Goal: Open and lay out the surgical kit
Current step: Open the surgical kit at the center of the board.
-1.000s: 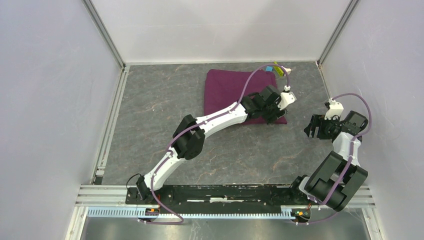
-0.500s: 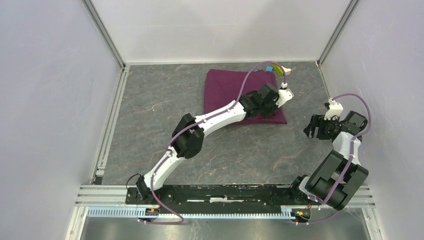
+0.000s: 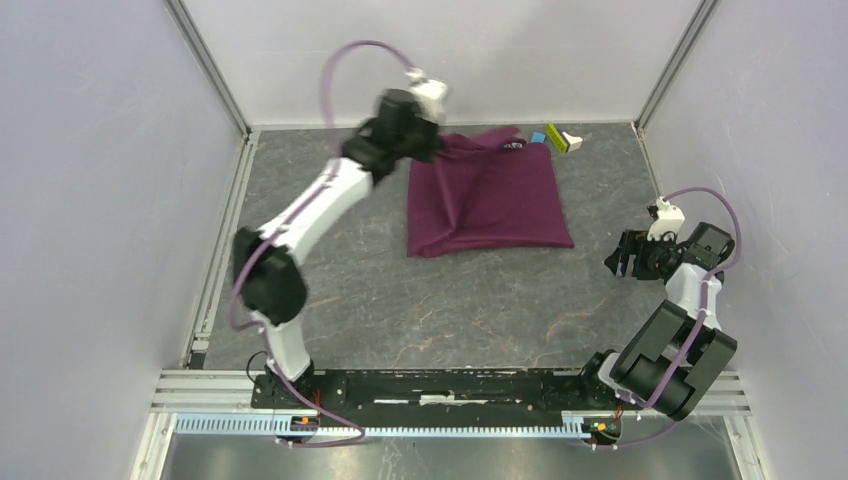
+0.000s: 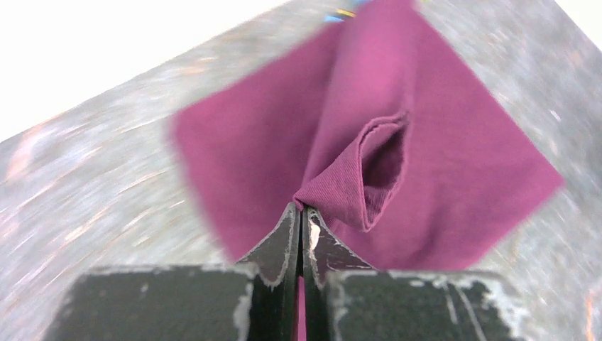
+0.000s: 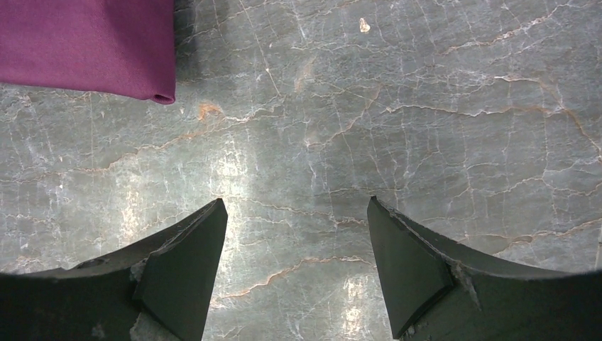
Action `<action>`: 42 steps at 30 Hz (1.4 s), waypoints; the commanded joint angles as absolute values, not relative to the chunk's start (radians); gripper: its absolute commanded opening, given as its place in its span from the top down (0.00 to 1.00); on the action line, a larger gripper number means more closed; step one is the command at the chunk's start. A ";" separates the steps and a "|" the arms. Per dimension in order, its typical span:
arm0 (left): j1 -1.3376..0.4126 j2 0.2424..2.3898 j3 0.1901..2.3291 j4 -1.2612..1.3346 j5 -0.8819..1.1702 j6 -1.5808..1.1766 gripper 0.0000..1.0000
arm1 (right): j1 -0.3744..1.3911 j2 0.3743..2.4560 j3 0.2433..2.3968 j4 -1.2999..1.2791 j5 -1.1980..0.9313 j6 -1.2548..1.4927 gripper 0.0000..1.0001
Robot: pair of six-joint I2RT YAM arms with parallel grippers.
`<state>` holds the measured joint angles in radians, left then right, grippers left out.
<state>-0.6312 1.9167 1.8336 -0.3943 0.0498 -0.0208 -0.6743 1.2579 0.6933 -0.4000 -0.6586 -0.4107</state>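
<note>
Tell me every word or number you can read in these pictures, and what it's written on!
No word, number or sign can be read anywhere.
The purple cloth is plain. A tiny dark spot at its far edge is too small to tell.
The little coloured blocks are too small to show any writing.
The grey table has only marble-like veins.
</note>
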 commanded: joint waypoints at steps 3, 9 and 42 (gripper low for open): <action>-0.272 1.476 1.416 -0.216 0.108 -0.143 0.98 | -0.678 1.239 0.717 -0.419 -0.697 -0.430 0.20; 0.093 1.119 0.932 -0.150 0.029 0.064 0.98 | -0.678 1.242 0.703 -0.424 -0.700 -0.443 0.20; 0.104 1.569 1.049 -0.204 0.302 -0.177 0.00 | -0.198 1.284 0.864 -0.165 -0.618 -0.186 0.10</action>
<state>0.1287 1.4628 0.9676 -0.1646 0.1619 -0.0067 -0.2440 1.2362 0.8219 -0.2760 -0.6437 -0.2729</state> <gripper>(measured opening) 0.994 0.887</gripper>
